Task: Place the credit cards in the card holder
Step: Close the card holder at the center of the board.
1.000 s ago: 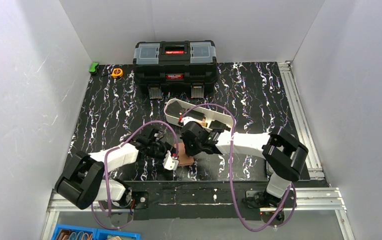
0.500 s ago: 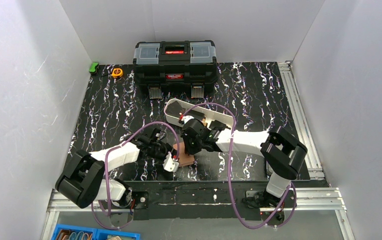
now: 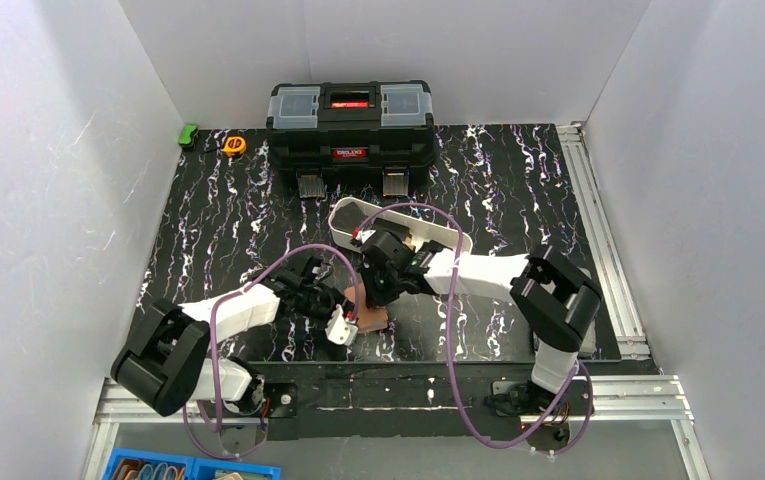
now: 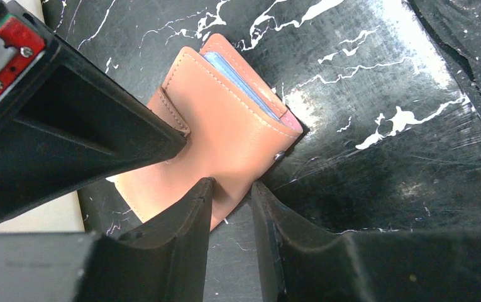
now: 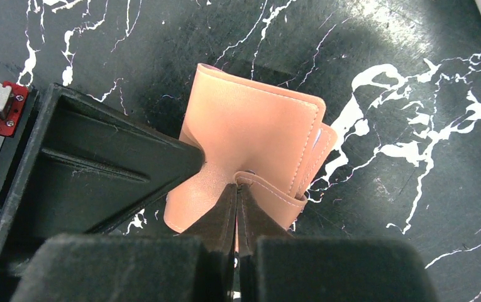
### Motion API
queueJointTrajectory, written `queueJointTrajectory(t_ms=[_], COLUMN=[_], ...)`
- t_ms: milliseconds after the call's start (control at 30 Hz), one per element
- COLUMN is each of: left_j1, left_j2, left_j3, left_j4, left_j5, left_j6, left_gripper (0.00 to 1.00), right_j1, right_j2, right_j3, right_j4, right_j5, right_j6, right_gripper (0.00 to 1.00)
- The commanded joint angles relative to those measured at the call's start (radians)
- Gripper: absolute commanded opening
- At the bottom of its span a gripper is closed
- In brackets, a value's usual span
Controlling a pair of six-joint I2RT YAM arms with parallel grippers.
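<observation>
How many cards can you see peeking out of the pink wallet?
1: a pale blue card, its edge showing under the folded flap of the wallet. More cards may be hidden inside.

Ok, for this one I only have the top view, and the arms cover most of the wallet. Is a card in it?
Observer: Yes. The left wrist view shows a blue card edge between the flaps of the folded wallet.
Operator: Is anything gripping it?
Observer: The right gripper is shut on the edge of a flap, seen in its own camera.
Operator: And the other arm?
Observer: The left gripper is narrowly open, with the wallet's corner showing in the gap.
</observation>
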Motion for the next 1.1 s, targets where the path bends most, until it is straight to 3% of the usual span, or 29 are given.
queueJointTrajectory(t_ms=[0, 433, 767, 1067], left_j1=[-0.010, -0.011, -0.012, -0.018], left_j2=[0.020, 0.022, 0.030, 0.034], left_j3=[0.019, 0.024, 0.016, 0.011], left_j4=[-0.035, -0.104, -0.112, -0.112], left_j5=[0.063, 0.087, 0.099, 0.106], left_j6=[0.026, 0.132, 0.164, 0.166], left_gripper=[0.27, 0.26, 0.25, 0.25], right_j1=[0.004, -0.090, -0.091, -0.064], right_j2=[0.074, 0.133, 0.193, 0.244], right_j3=[0.012, 0.115, 0.175, 0.226], right_j4=[-0.074, -0.155, -0.203, -0.290], right_j5=[-0.067, -0.224, -0.228, -0.125], right_j6=[-0.007, -0.022, -0.032, -0.022], right_gripper=[0.01, 0.01, 0.01, 0.01])
